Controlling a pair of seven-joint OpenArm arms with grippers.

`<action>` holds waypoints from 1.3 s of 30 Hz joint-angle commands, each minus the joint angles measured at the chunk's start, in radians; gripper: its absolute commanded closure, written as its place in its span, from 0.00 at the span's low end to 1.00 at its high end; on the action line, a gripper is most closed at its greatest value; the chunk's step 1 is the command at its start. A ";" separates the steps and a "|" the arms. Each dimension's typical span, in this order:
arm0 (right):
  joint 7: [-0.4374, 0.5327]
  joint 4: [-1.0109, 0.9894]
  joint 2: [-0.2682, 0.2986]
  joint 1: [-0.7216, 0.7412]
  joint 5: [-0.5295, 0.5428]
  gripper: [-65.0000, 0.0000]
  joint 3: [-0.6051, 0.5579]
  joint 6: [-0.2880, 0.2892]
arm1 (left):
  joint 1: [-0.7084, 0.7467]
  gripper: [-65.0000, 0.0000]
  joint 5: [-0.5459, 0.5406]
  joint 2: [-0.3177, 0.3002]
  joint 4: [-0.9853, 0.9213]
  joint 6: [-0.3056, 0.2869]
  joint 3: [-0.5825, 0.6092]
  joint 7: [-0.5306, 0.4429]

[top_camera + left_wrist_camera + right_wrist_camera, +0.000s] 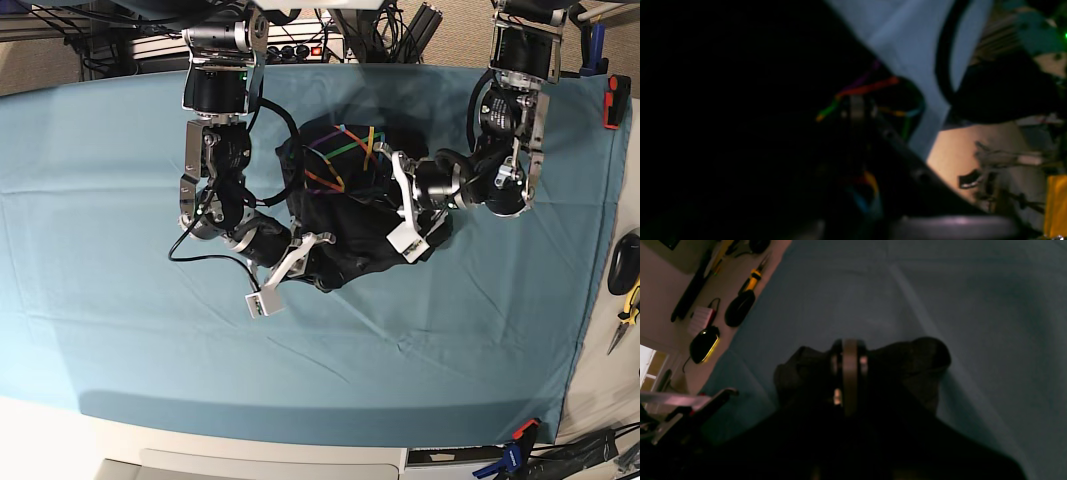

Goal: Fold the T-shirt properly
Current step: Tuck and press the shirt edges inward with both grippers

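The dark T-shirt lies bunched in a heap at the middle of the teal cloth, with its multicoloured line print facing up at the back. My right gripper is at the heap's front left edge. In the right wrist view it is shut on a fold of dark fabric. My left gripper is at the heap's right side. In the left wrist view it is pressed into the shirt by the coloured lines and looks shut on it.
A black mouse, yellow-handled pliers and a red clamp sit at the table's right edge. A blue clamp grips the front edge. Cables and equipment line the back. Tools also show in the right wrist view.
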 commanded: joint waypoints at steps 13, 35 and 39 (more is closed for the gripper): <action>0.116 -0.105 -0.005 0.026 -0.104 1.00 -0.016 0.016 | 0.053 1.00 0.122 -0.039 0.018 -0.003 -0.005 -0.029; 0.140 -0.078 0.008 0.055 -0.097 1.00 -0.016 0.007 | 0.127 1.00 0.117 -0.110 0.241 0.030 -0.019 -0.021; 0.087 0.001 -0.006 0.053 0.017 1.00 -0.038 0.016 | 0.143 1.00 0.166 -0.110 0.317 0.033 -0.021 -0.059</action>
